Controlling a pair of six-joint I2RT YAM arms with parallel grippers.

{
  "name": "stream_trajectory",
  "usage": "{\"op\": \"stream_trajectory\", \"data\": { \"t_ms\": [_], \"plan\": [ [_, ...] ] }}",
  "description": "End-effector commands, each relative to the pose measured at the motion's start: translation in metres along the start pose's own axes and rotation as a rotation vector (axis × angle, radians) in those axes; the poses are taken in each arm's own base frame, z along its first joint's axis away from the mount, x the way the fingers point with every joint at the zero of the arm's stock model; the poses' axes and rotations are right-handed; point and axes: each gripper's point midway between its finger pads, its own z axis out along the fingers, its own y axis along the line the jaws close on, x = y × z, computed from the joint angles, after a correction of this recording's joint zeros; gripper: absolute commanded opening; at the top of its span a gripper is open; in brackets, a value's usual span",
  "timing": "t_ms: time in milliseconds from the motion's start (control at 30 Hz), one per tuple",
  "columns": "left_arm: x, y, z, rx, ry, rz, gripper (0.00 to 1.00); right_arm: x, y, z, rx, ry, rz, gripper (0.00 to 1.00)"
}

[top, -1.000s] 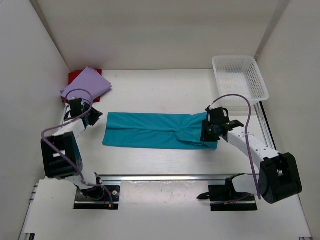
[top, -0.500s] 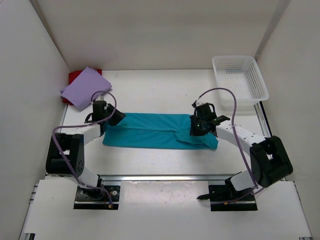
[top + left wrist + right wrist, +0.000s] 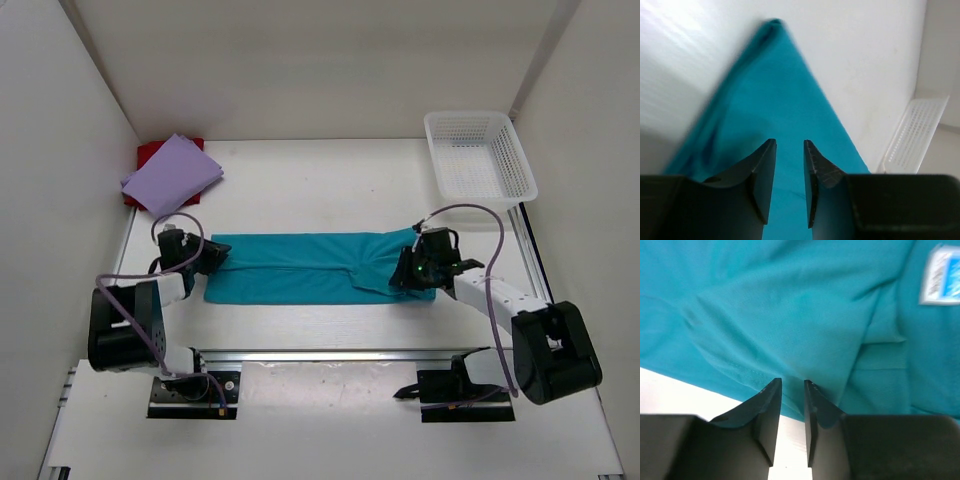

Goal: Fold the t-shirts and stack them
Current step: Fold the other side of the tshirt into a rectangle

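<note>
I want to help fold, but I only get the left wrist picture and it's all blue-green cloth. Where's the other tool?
Observer: The right tool is at the right end of the same teal shirt, low over its near edge, jaws slightly apart.
Operator: Are there more shirts?
Observer: Yes. A folded purple shirt lies on top of a red one in the far left corner of the table.
Operator: Does my shirt have a tag?
Observer: The right wrist view shows a small white and blue label on the cloth.
</note>
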Motion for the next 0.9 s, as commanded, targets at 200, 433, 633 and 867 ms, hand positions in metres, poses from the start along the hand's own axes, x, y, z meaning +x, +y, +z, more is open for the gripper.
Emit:
{"op": "stream_trajectory", "data": {
  "t_ms": [200, 433, 633, 867],
  "plan": [
    [0.033, -0.122, -0.012, 0.224, -0.05, 0.303, 0.42, -0.122, -0.006, -0.006, -0.072, -0.273, 0.091, 0.2],
    [0.047, -0.102, 0.029, 0.192, 0.088, 0.211, 0.39, -0.142, -0.036, 0.007, -0.002, -0.307, 0.127, 0.35],
    [0.043, -0.063, 0.039, 0.113, 0.1, 0.173, 0.38, -0.131, -0.055, 0.022, 0.046, -0.279, 0.148, 0.33],
    [0.03, -0.031, 0.042, 0.051, 0.088, 0.1, 0.38, -0.15, -0.072, 0.027, 0.07, -0.3, 0.184, 0.14]
  ]
}}
